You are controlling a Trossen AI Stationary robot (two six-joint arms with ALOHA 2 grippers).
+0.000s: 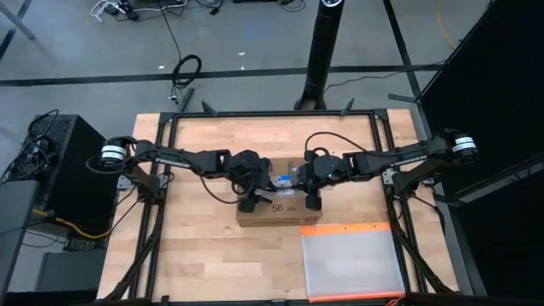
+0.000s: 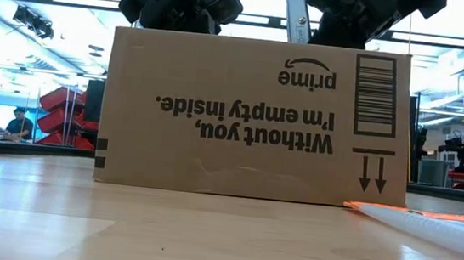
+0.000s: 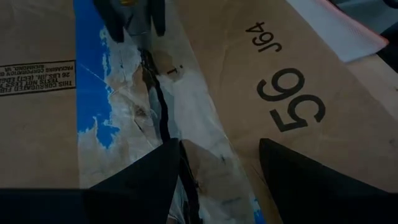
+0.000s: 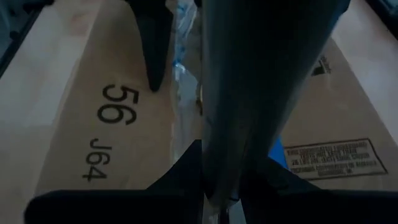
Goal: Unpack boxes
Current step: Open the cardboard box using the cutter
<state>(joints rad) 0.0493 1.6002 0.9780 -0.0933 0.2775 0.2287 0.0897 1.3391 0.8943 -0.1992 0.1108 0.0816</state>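
Under both grippers, high view: cardboard box [image 1: 279, 210] on bench [image 1: 204, 255]; left gripper [image 1: 252, 197] and right gripper [image 1: 312, 197] over its top, clear pouch [image 1: 351, 262] beside.
Low view: box upright on bench, print inverted.
Left wrist view: fingers [image 3: 140, 180] parted, released, straddling torn tape seam [image 3: 163, 118].
Right wrist view: right gripper clenched on a grey blade-like tool [image 4: 252, 93] above seam.

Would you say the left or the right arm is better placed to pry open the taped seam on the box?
Probably left: the left gripper sits open astride the box's torn seam; the right gripper is shut.
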